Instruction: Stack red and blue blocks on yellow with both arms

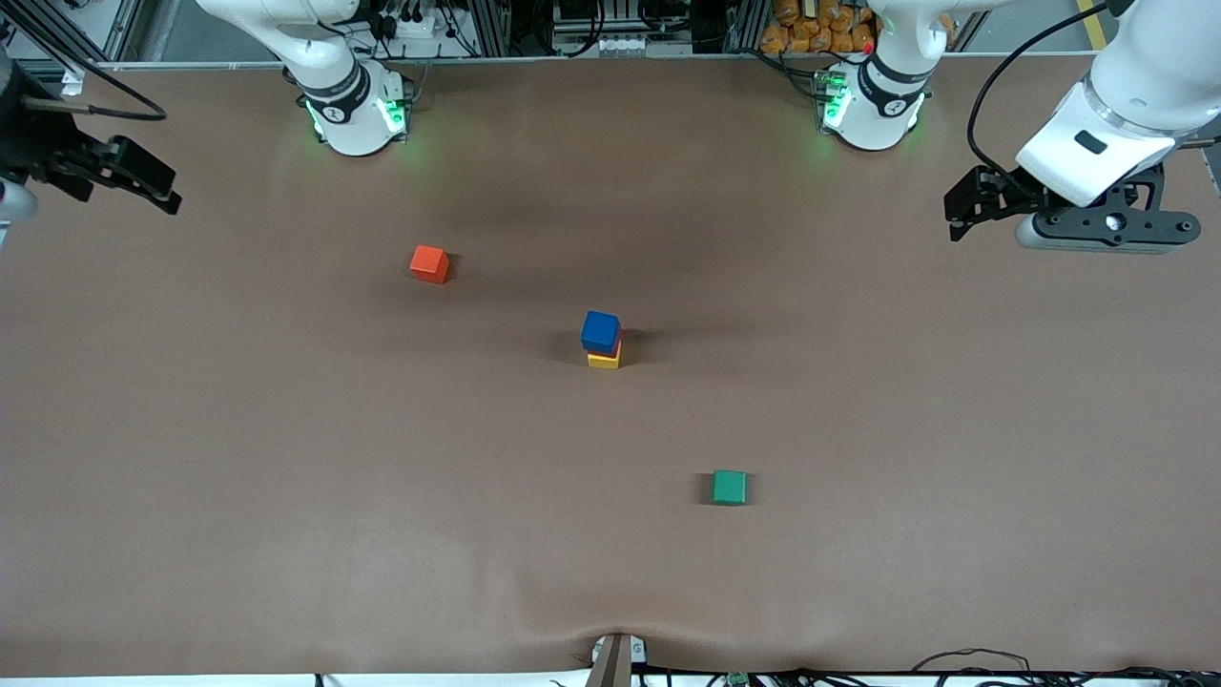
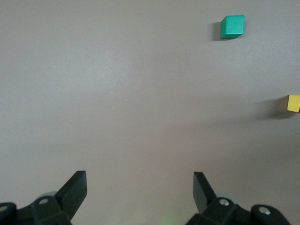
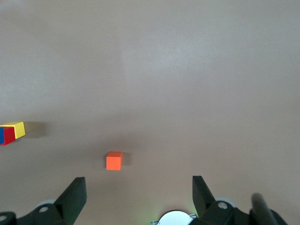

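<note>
Front view: you see the blue block (image 1: 600, 331) topping the red block (image 1: 618, 344) on the yellow cube (image 1: 604, 360), mid-table (image 1: 286, 458). Orange-red cube (image 1: 429, 263) lies farther from the camera, green cube (image 1: 730, 487) nearer. Left claw (image 1: 963, 212) and right claw (image 1: 157, 186) wait at their table ends.

Left wrist view: your left claw (image 2: 139, 187) spread, empty.

Right wrist view: your right claw (image 3: 139, 193) spread, empty.

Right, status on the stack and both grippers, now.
Left gripper open, empty, over its table end; right gripper likewise. Blue block on red block on yellow block, mid-table. Nothing in the way.
</note>
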Motion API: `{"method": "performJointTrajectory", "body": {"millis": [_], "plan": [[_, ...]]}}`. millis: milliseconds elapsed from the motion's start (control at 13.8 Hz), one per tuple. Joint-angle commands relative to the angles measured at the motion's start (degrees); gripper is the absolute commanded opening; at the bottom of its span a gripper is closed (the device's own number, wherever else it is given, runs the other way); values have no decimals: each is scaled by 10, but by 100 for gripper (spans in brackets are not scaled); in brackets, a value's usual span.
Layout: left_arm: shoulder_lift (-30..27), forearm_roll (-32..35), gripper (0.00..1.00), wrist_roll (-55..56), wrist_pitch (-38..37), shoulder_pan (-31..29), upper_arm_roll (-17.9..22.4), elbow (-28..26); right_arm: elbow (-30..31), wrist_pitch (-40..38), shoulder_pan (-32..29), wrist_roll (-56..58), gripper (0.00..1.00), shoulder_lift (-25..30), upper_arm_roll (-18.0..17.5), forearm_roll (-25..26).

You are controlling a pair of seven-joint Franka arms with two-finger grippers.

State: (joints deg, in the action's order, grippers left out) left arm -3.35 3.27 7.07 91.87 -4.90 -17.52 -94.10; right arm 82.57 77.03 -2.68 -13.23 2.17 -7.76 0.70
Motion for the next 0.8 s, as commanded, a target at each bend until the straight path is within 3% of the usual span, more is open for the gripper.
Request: {"method": "performJointTrajectory", "body": {"millis": [0, 145, 725], "plan": [[-9, -8, 100, -7, -9, -8, 0, 4, -5, -17, -10, 42, 100, 2, 5, -16], [-9, -7, 100, -8, -9, -6, 1, 5, -4, -9, -25, 91, 100, 2, 5, -16], [-6, -7, 100, -10, -9, -6, 1, 12, -4, -11, -25, 93, 100, 1, 4, -19]]}}
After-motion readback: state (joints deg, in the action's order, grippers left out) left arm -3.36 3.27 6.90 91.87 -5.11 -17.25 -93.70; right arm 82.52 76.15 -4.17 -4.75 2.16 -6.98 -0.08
